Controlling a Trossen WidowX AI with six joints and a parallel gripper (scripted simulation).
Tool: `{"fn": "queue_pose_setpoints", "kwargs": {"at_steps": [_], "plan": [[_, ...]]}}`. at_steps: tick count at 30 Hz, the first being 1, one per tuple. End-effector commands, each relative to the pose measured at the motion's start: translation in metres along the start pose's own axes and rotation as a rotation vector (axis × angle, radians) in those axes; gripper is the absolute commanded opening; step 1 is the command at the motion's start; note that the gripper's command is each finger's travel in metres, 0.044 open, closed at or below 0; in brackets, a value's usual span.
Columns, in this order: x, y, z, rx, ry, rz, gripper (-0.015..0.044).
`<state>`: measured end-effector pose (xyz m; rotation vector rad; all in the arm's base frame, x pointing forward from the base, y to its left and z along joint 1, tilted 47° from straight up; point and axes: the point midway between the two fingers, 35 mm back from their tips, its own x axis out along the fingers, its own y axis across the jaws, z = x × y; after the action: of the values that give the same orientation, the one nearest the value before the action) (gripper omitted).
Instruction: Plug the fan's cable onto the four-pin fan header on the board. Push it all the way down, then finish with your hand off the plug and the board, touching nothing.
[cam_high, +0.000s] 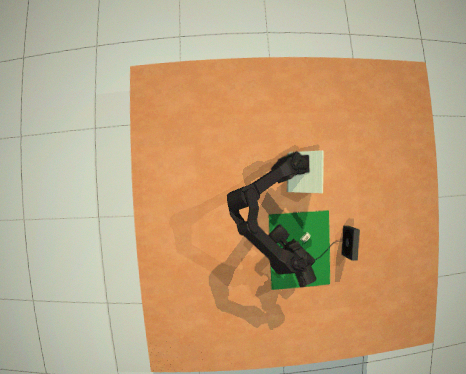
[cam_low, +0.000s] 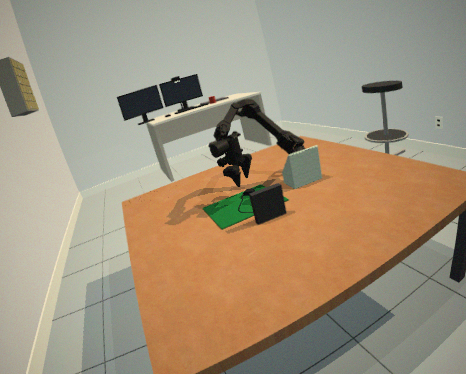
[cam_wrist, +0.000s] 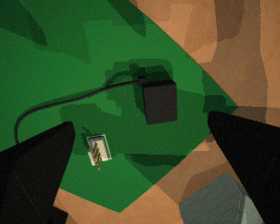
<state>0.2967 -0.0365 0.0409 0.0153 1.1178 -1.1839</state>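
Observation:
The black plug (cam_wrist: 160, 101) lies on the green board (cam_high: 320, 270) (cam_low: 222, 217) (cam_wrist: 117, 192), apart from the header. Its thin cable (cam_wrist: 65, 101) leaves one end and curves away to the fan (cam_high: 351, 243) (cam_low: 268, 204), which stands upright on the table beside the board. The white four-pin header (cam_high: 305, 237) (cam_wrist: 99, 150) shows bare gold pins with nothing on them. My gripper (cam_low: 242, 180) (cam_wrist: 143, 122) is wide open and empty above the board. In the wrist view the plug and header both show between the fingers, below them. The arm hides the plug in the top view.
A pale block (cam_high: 315, 172) (cam_low: 304, 167) stands on the table beside the board, next to the arm's base. The arm reaches over one side of the board. The fan stands close to the board's other side, with its cable crossing the edge.

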Motion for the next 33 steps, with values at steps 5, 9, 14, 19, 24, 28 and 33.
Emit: {"fn": "queue_pose_setpoints", "kwargs": {"at_steps": [5,9,14,19,24,28,33], "plan": [[0.0,0.001,-0.001,-0.003,0.003,0.002,0.044],[0.0,0.001,-0.001,-0.003,0.003,0.002,0.044],[0.0,-0.002,0.0,-0.006,0.017,-0.002,0.0414],[-0.007,-0.021,0.005,-0.073,0.215,-0.009,0.0282],[-0.007,-0.021,0.005,-0.073,0.215,-0.009,0.021],[-0.007,-0.021,0.005,-0.073,0.215,-0.009,0.021],[0.015,-0.021,0.006,-0.073,0.215,-0.009,0.021]]}}
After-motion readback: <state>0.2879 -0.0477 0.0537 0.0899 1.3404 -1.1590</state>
